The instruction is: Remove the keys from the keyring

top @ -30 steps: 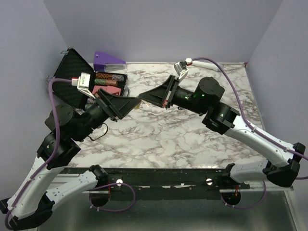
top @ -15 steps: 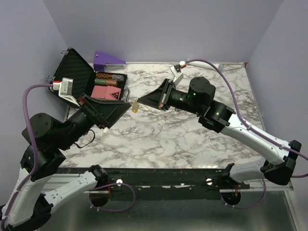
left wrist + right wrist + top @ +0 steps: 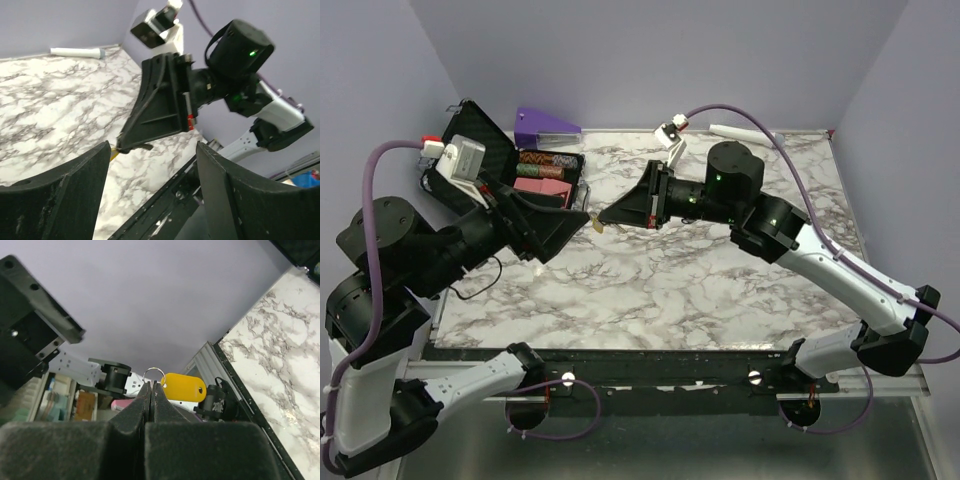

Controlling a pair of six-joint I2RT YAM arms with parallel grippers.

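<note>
My right gripper (image 3: 152, 385) is shut on a thin metal keyring (image 3: 153, 372) that sticks out past its tips. The keys (image 3: 185, 387) show as one flat yellow piece hanging from that ring and a thin darker one by the gripper's tip. From above, the right gripper (image 3: 604, 217) is held over the table's middle left, with the keys (image 3: 593, 227) a small yellow speck at its tip. My left gripper (image 3: 576, 218) faces it, tip to tip, open and empty. In the left wrist view the left gripper (image 3: 152, 147) stands wide, with the right gripper's tip (image 3: 124, 144) and the keys (image 3: 114, 155) just ahead.
An open black case (image 3: 470, 150) with red and brown items stands at the back left, a purple object (image 3: 546, 124) behind it. A white cylinder with a grey tip (image 3: 744, 132) lies at the back edge. A black cable (image 3: 478, 289) loops at the table's left.
The left gripper opened, and its arm rose and swung back left. The right gripper, still shut on the keyring, moved left toward it.
</note>
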